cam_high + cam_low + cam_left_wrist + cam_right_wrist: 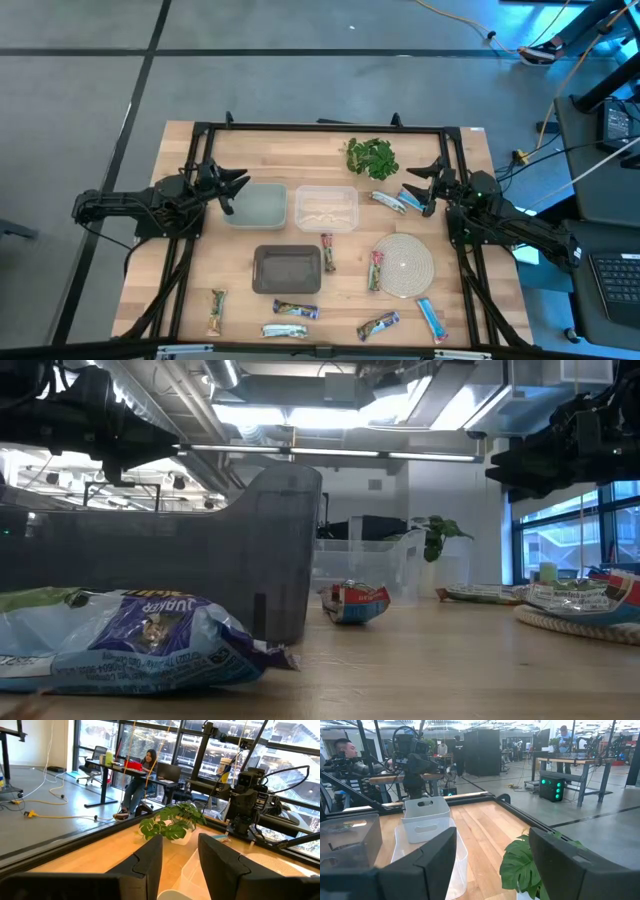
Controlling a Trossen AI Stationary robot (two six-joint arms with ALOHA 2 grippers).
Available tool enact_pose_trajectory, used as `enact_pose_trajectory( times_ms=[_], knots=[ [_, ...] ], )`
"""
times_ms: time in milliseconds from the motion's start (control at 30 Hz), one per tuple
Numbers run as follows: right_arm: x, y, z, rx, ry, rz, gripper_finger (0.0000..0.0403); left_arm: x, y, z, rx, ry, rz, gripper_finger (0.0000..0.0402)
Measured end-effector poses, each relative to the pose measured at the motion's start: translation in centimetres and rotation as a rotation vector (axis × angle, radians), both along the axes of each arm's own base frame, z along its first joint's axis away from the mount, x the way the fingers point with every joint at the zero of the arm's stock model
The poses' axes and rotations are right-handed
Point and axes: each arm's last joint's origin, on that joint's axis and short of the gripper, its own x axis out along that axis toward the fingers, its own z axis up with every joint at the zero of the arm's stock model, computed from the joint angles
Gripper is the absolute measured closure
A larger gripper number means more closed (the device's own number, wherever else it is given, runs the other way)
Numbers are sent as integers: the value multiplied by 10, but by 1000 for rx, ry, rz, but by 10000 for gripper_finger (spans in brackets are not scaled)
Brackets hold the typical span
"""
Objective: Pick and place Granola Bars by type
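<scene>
The big wooden surface [200, 260] holds three bins in the middle: a pale gray bin [254, 206], a clear bin [326, 208] and a dark gray bin [287, 269]. The left claw [226, 190] hangs over the edge of the pale gray bin, with its two fingers close together and nothing between them. The right claw [432, 186] hangs on the far side of the clear bin, close to the green leafy plant [372, 157], with its fingers wide apart and empty too. A round woven mat [404, 265] lies toward the front from the right claw. The Granola Bars [295, 310] are small and lie all over: two right beside the right claw, one leaning on the mat, one next to the dark gray bin, and a row of them far from both claws at the front edge. No bar seems to be in a bin yet, so the sorting looks like it is just starting. Next, I think the right claw needs to dip down and pinch the blue bar [414, 199] just under it.
</scene>
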Motion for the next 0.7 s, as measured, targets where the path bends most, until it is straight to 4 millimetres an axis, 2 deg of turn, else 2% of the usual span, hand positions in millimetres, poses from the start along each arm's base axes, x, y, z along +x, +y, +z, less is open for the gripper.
enact_pose_trajectory(
  times_ms=[367, 567, 700],
  knots=[
    [0, 0, 0, 5, -1, 1, 152, 0, 0, 0, 0, 0, 0, 281],
    [0, 0, 1, 192, -76, -4, 152, 0, 0, 0, 0, 1, 0, 283],
    [-1, -1, 2, 168, -83, -39, 152, 0, 0, 0, 0, 1, 0, 283]
  ],
)
